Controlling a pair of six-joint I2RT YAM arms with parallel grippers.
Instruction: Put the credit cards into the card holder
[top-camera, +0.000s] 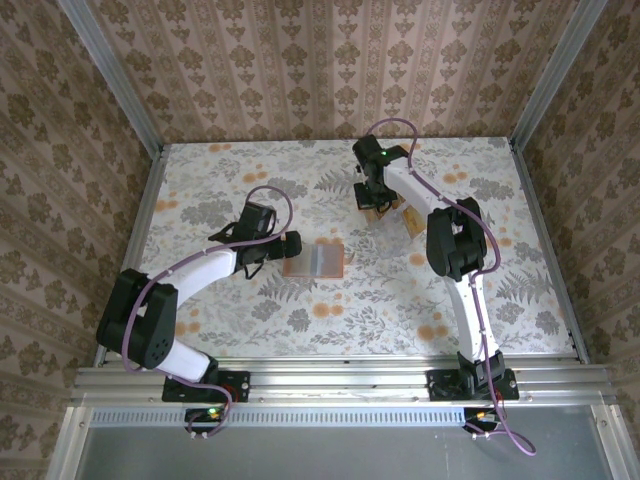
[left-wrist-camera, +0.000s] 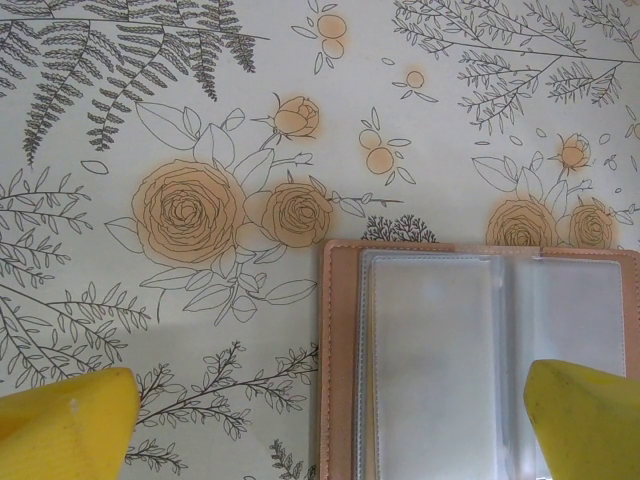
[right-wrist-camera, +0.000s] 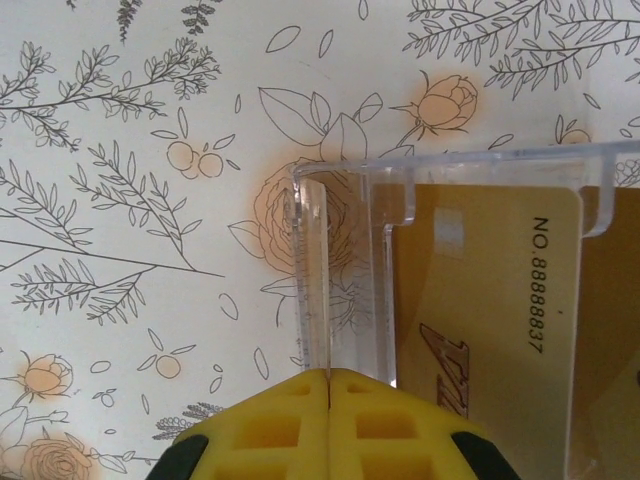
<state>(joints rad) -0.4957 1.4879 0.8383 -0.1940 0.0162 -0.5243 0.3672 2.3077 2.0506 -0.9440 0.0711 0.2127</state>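
Note:
The card holder (top-camera: 316, 261) lies open in the middle of the table, a salmon-pink rim (left-wrist-camera: 340, 350) around clear greyish pockets. My left gripper (top-camera: 290, 245) hovers at its left end and is open, with one yellow fingertip (left-wrist-camera: 60, 420) over bare table and the other over the pockets. A golden credit card (right-wrist-camera: 480, 300) printed with a number stands in a clear plastic stand (right-wrist-camera: 345, 200). My right gripper (right-wrist-camera: 330, 378) is shut, its fingers pressed together at the stand's left wall. A thin clear edge rises from their seam. A card, seen edge-on, is between them.
The clear stand (top-camera: 404, 217) sits right of centre at the back, under the right arm. Patterned walls and metal posts close in the table on three sides. The flowered tablecloth (top-camera: 400, 300) lies bare in front of the holder.

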